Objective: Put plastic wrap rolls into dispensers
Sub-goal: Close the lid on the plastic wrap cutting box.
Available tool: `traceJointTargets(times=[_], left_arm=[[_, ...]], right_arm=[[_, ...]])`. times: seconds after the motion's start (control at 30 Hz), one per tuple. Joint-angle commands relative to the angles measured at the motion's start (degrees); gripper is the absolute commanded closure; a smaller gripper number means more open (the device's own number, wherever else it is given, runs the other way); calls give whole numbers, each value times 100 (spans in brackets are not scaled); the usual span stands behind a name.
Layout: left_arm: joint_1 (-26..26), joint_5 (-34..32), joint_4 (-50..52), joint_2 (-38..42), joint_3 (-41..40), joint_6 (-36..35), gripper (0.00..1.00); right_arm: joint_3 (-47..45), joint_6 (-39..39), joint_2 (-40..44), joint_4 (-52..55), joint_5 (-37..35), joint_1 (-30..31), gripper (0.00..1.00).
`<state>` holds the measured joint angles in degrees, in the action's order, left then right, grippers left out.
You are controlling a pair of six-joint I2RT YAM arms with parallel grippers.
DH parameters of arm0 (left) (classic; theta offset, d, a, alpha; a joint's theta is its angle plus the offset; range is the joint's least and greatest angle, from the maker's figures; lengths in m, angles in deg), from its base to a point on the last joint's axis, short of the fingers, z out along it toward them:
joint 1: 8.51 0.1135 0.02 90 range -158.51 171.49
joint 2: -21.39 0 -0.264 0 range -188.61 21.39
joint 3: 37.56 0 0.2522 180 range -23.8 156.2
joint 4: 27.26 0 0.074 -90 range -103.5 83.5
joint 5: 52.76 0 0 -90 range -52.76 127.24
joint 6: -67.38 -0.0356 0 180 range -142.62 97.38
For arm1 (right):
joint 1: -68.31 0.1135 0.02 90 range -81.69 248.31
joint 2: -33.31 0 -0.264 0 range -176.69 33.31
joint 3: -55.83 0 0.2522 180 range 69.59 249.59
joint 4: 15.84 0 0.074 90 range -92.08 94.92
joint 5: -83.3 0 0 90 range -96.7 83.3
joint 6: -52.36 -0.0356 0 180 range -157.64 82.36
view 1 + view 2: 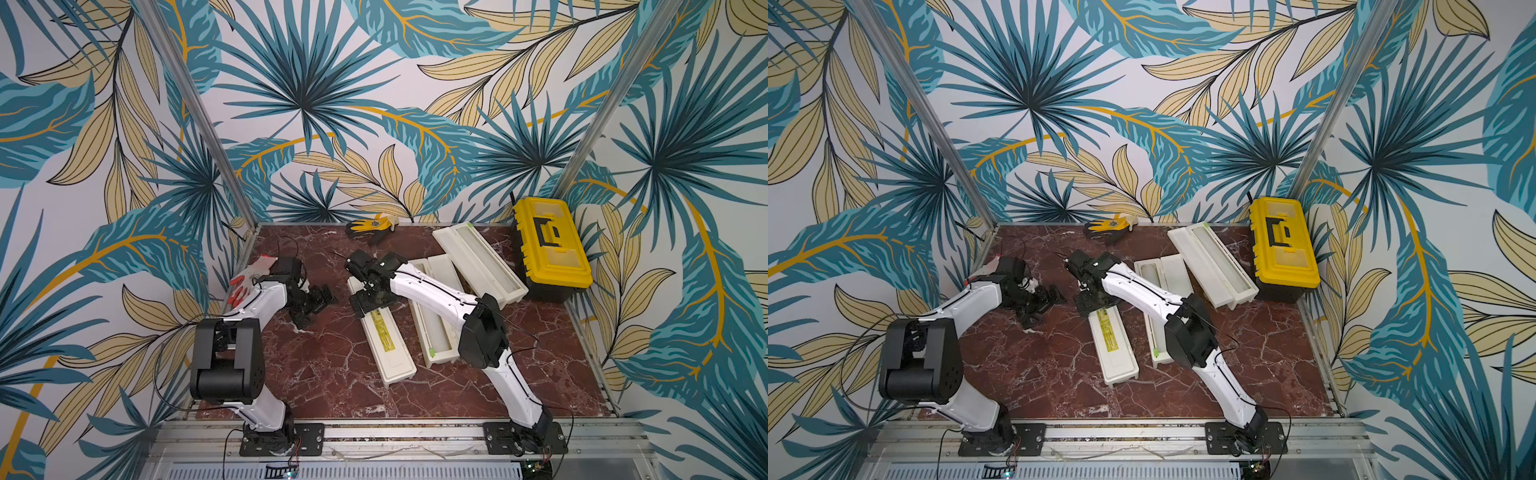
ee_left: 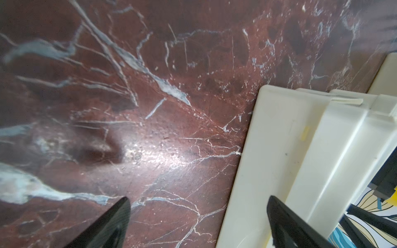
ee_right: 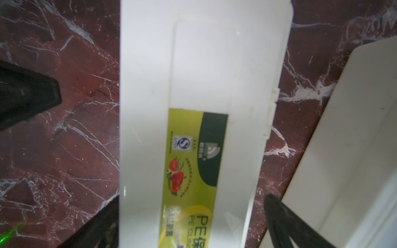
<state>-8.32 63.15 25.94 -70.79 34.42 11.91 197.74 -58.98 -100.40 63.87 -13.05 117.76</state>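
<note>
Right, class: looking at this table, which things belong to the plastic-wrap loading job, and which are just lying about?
Belongs to the job:
- closed labelled dispenser
- middle open dispenser
- far open dispenser

Just lying about:
- yellow toolbox
- yellow-and-black glove
- red-and-white glove

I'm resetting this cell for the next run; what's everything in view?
closed dispenser: one, cream with yellow-green label, table centre.
open dispensers: two, cream, right of it.
toolbox: one, yellow and black, back right corner.
yellow-black glove: one, back edge.
red-white glove: one, left edge.
table: one, red marble.
left hand: one, black, open, over bare table.
right hand: one, black, open, straddling the closed dispenser's far end.
</note>
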Motion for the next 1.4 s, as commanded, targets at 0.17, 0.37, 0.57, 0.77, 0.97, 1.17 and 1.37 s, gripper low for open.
traceJointTargets(times=[0.17,0.37,0.57,0.77,0.97,1.17,1.37], left_arm=[[-126,-51,2,130,-118,90,0],[-140,-58,1,139,-117,90,0],[-135,-55,1,104,-118,63,0],[-136,-52,2,78,-102,28,0],[-138,-59,2,69,-91,3,0],[-137,-69,-1,60,-100,-8,0],[-133,-78,2,38,-103,-16,0]], right_arm=[[-378,-97,247,235,146,-32,1],[-794,-249,356,-56,181,-28,8],[-881,-318,406,-152,153,-15,20],[-891,-361,681,-159,-78,42,26],[-817,-309,873,-66,-470,92,28],[-634,-283,680,-19,-554,93,27],[-321,-318,393,-8,-420,105,27]])
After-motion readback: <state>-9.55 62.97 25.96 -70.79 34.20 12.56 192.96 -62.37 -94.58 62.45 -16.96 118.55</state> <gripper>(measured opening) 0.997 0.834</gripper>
